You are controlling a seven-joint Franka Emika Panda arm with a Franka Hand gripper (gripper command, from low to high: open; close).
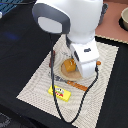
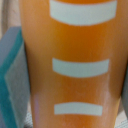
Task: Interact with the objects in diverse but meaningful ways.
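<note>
Near mat (image 1: 37, 82) centre: orange white-striped block (image 1: 68, 65) on round tan plate (image 1: 74, 76), directly under gripper (image 1: 75, 64). Fills wrist view, probably between fingers for a lift; actual clamping impossible to tell. Flat yellow red-labelled box (image 1: 59, 92) by mat's front edge.

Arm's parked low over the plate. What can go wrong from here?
1. The arm hides the jaws in the exterior view, and the wrist view is filled by the orange block, so grip is unverifiable; lifting may drop it.
2. The block sits at the tan plate; a skewed lift might drag or tip the plate.
3. The black cable trails near the yellow box; a sweep could snag it.
</note>
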